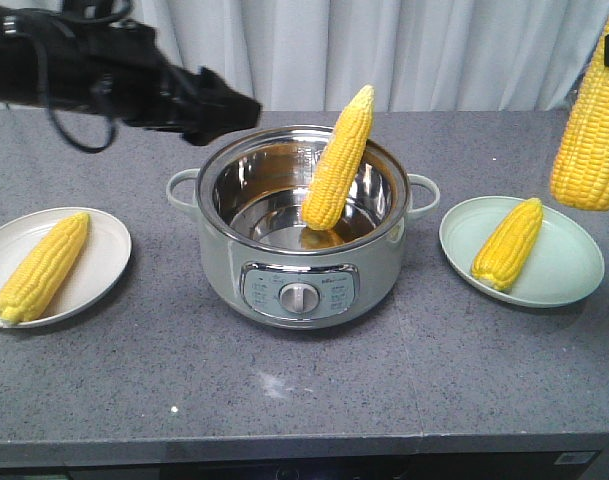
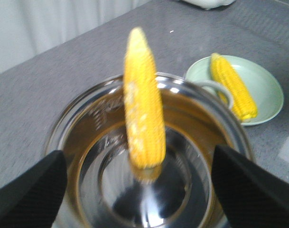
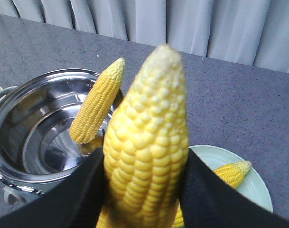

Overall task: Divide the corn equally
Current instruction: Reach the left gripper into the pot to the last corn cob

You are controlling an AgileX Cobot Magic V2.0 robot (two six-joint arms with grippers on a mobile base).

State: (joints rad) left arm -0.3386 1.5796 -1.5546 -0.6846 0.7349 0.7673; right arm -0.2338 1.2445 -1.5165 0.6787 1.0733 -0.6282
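One corn cob leans upright inside the steel pot, tip against the far rim. Another cob lies on the white plate at the left. A further cob lies on the pale green plate at the right. My right gripper is shut on one more cob, held high over the green plate, tip pointing away. My left gripper is open above the pot, fingers wide and still short of the leaning cob, not touching it.
The pot has side handles and a front control knob. Everything stands on a grey counter with a front edge near the camera. A white curtain hangs behind.
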